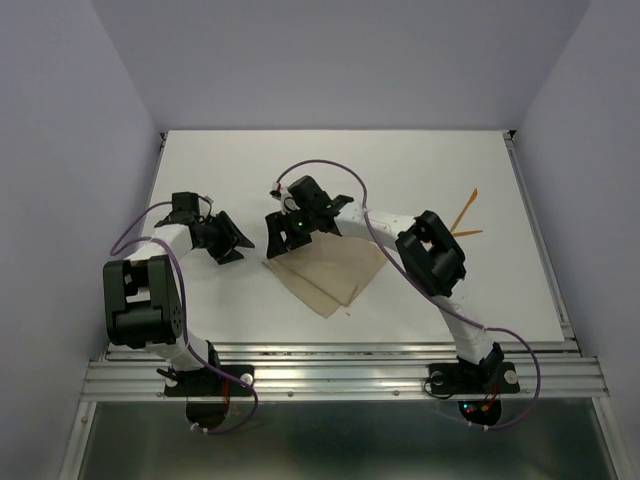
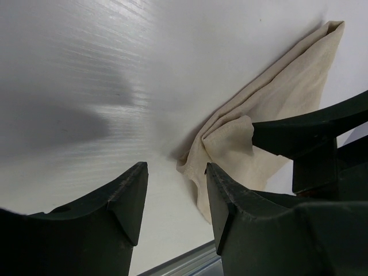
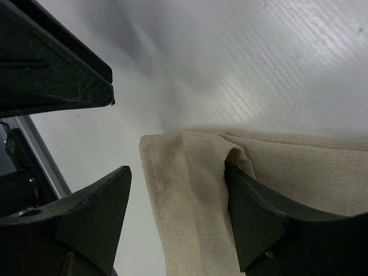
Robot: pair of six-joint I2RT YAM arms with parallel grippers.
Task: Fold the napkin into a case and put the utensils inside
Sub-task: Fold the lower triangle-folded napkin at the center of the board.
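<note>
Top view: folded napkin (image 1: 328, 275) lies mid-table (image 1: 250, 160), R claw (image 1: 285, 232) over its far-left corner, L claw (image 1: 238, 240) just left of it above bare table; both utensils (image 1: 464, 208) lie well apart at the far right, off the cloth. L wrist: L claw (image 2: 175, 172) released, nothing betw. its jaws, napkin (image 2: 276, 98) to its right. R wrist: R claw (image 3: 175, 178) released, jaws wide and straddling the napkin's (image 3: 190, 195) corner, one finger (image 3: 253, 213) touching a raised fold.

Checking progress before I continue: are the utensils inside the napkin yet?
No, both utensils lie apart from the napkin, off to its right.
</note>
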